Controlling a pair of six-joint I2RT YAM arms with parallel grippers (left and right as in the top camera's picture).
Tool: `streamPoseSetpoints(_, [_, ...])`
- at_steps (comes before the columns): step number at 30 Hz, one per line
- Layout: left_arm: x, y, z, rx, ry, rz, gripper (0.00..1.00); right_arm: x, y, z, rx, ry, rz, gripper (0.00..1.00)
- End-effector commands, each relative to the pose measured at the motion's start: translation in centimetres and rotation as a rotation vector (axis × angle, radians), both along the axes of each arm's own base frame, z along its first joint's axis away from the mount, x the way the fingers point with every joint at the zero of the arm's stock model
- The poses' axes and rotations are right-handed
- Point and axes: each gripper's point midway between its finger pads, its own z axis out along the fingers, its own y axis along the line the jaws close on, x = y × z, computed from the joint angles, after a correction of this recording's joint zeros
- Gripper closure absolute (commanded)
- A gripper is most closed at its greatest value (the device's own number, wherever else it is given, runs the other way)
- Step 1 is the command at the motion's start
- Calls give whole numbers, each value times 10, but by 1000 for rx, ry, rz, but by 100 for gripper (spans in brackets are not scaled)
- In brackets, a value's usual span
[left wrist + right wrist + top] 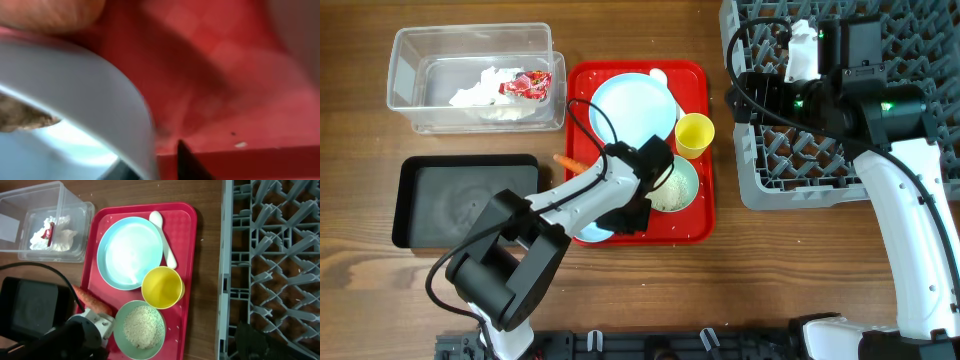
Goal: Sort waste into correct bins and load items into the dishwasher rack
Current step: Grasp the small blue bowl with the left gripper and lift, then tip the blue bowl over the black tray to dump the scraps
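Observation:
My left gripper (632,215) is shut on the rim of the light blue bowl (588,235) at the red tray's front left. In the left wrist view the bowl's rim (75,85) runs between the fingers, and a brownish food lump (25,119) lies inside. Beside it stand the pale green bowl (672,187) of rice, the yellow cup (694,135), the light blue plate (632,108) and the white spoon (658,75). A carrot (567,161) lies at the tray's left edge. My right gripper (738,92) hangs open and empty over the dishwasher rack (760,170).
The clear tub (410,90) at the back left holds a crumpled tissue (480,92) and a red wrapper (525,85). The black tray (470,200) sits in front of it. The red tray (700,220) lies between the bins and the rack.

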Motion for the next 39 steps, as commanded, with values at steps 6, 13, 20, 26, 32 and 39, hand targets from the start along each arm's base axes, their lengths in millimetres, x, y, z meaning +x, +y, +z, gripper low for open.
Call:
streamPoseSetpoints(6, [5, -2, 2, -8, -9, 18, 96, 5, -4, 4, -4, -4, -26, 0])
streamPoseSetpoints(13, [42, -9, 81, -37, -36, 41, 96, 5, -3, 4, -1, -4, -24, 0])
streamPoseSetpoints(20, [77, 14, 144, -170, -104, 193, 96, 4, -3, 4, -1, -4, -24, 0])
streamPoseSetpoints(26, [84, 83, 176, -320, -87, 375, 96, 5, -3, 4, -3, -7, -21, 0])
streamPoseSetpoints(32, [85, 122, 197, -652, -103, 349, 96, 5, -3, 4, -3, -9, -21, 0])
streamPoseSetpoints(39, [85, 143, 207, -1082, -258, 228, 96, 5, -3, 4, -3, -8, -21, 0])
